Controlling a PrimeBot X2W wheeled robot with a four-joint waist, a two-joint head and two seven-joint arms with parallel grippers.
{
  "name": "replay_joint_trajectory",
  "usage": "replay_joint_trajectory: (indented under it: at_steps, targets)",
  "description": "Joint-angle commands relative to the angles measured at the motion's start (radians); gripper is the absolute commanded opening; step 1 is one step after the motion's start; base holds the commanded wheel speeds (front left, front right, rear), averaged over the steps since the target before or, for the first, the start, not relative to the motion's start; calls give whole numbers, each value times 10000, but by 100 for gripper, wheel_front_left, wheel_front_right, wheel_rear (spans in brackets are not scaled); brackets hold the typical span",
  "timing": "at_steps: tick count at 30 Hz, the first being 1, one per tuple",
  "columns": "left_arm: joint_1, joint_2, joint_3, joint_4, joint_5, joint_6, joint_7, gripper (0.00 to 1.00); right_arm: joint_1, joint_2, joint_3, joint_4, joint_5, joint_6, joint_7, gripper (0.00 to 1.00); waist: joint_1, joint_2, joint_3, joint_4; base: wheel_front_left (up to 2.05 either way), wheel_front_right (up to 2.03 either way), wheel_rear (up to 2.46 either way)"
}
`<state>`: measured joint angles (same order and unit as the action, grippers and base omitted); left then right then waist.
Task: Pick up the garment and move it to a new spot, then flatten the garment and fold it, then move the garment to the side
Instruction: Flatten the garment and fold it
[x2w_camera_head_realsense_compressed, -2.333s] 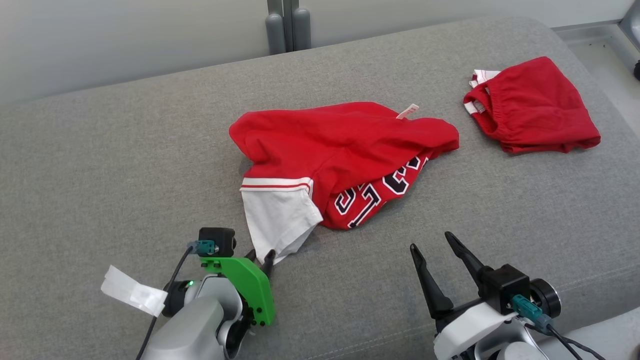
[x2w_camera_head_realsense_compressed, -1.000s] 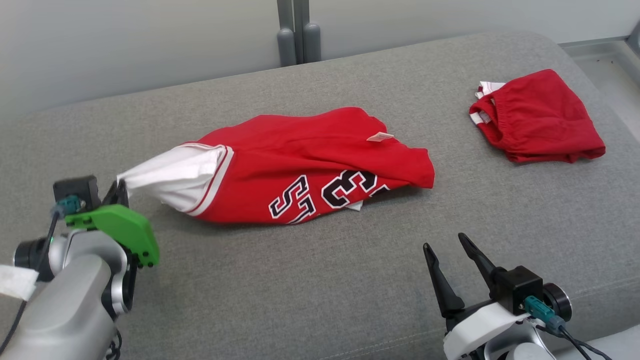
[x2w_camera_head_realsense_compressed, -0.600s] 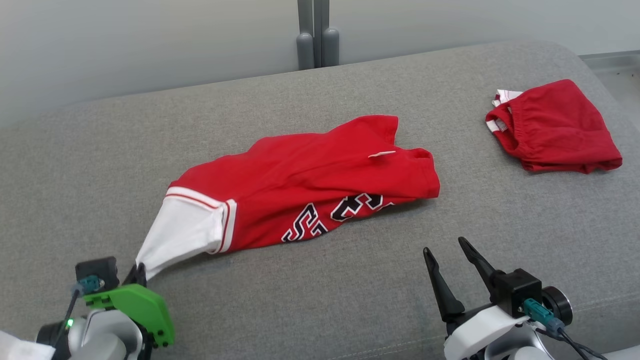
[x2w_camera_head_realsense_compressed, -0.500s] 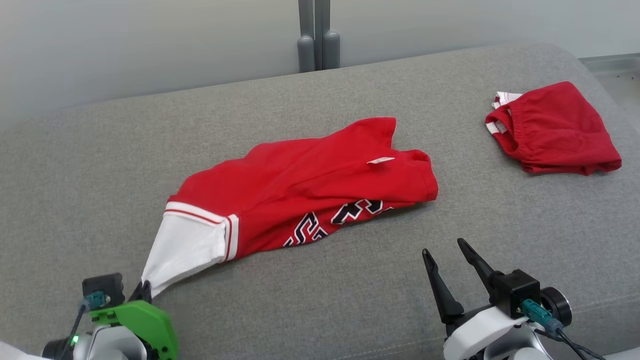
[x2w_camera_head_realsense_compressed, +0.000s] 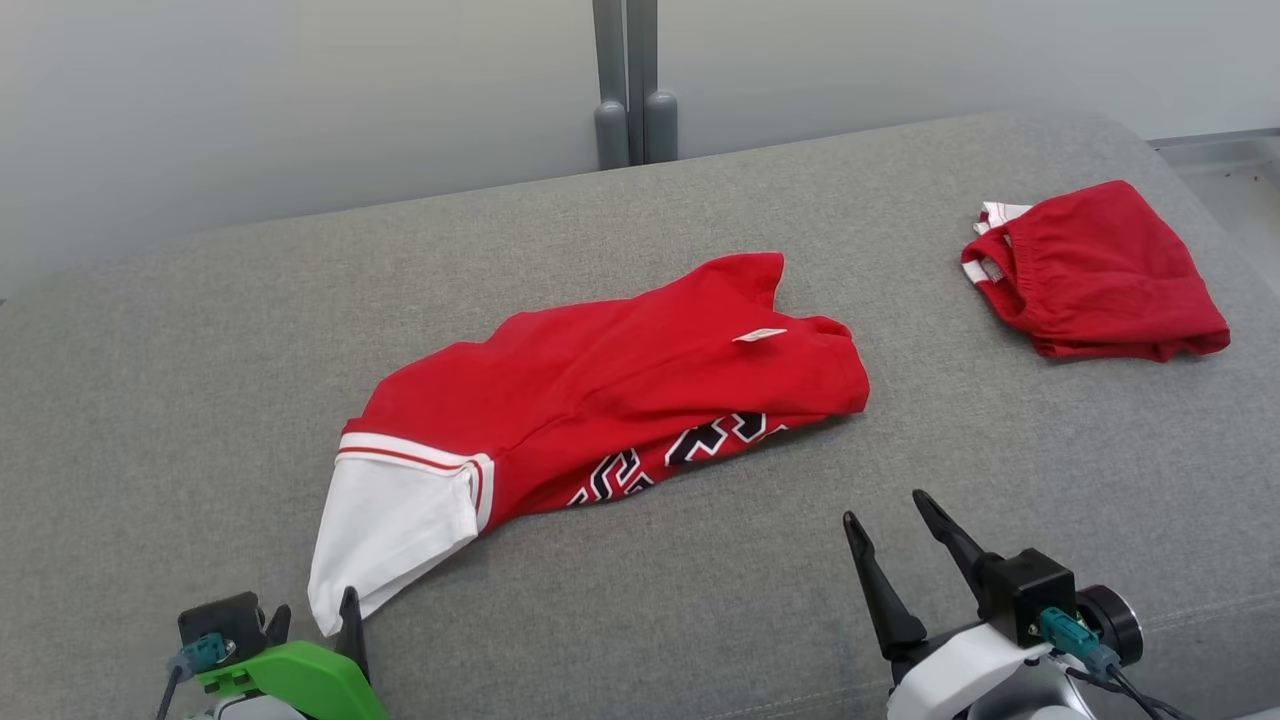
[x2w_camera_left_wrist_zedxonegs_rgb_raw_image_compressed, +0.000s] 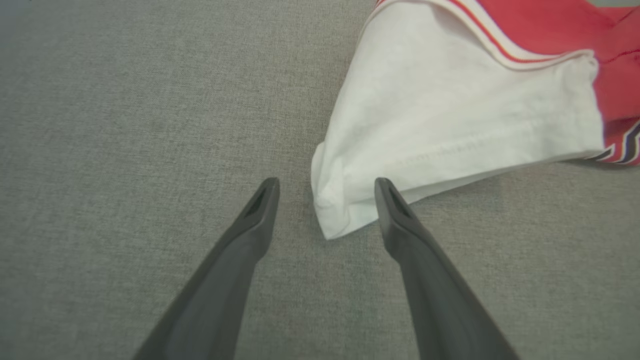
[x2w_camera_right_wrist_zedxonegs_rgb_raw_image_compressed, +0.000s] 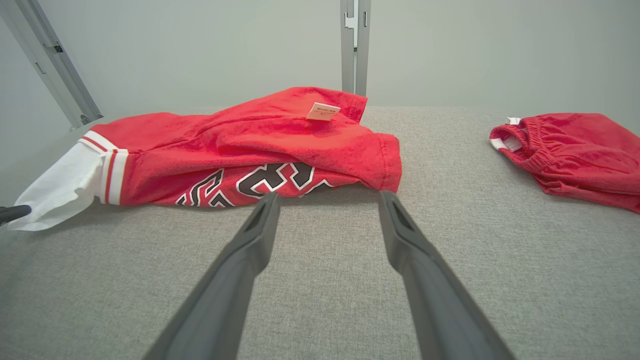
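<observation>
Head view: crumpled garment (x2w_camera_head_realsense_compressed: 620, 390) yet to flatten, fold, shift aside; left gripper (x2w_camera_head_realsense_compressed: 314, 610) at seven o'clock, right gripper (x2w_camera_head_realsense_compressed: 885, 507) at five, both agape, empty.

Red garment (x2w_camera_head_realsense_compressed: 620, 390) with white sleeve, black lettering, lying rumpled on grey cushion (x2w_camera_head_realsense_compressed: 200, 330)

Long dark tapered jaws, green bracket (x2w_camera_head_realsense_compressed: 300, 685) on left wrist, white shell (x2w_camera_head_realsense_compressed: 955, 672) on right, teal cable plugs (x2w_camera_head_realsense_compressed: 1058, 628)

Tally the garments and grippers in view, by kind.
Garments: 2, the red jersey and the smaller red garment
Grippers: 2, the left gripper and the right gripper, both open
Total: 4
</observation>
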<state>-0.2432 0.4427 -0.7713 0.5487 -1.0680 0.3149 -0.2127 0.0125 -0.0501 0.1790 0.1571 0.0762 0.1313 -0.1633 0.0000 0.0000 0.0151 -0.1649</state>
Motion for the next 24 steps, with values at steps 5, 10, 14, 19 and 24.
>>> replay_joint_trajectory:
  at_steps: [5, 10, 14, 19, 24]
  targets:
    - [392, -209, 908, -505, 107, -300, -500, 100, 76, -10, -154, 23, 87, -13, 16, 100, 0, 0, -165, 152, 0, 0, 0]
    - [1034, -648, 2636, -1710, 1536, -517, -520, 100, -28, -9, -374, 70, 213, -13, 147, 100, 0, 0, -290, 391, 0, 0, 0]
    - [1657, -1287, 4062, -2619, 2893, -904, -524, 100, -146, -10, -543, 133, 408, -13, 248, 100, 0, 0, -406, 572, 0, 0, 0]
    - [2418, -1984, 5202, -3457, 4427, -1596, -517, 100, -336, -9, -802, 338, 734, -13, 265, 100, 0, 0, -570, 790, 0, 0, 0]
    - [3231, -2572, 6080, -4290, 6006, -2275, -517, 100, -491, -9, -1116, 758, 896, -13, -13, 100, 0, 0, -825, 1049, 0, 0, 0]
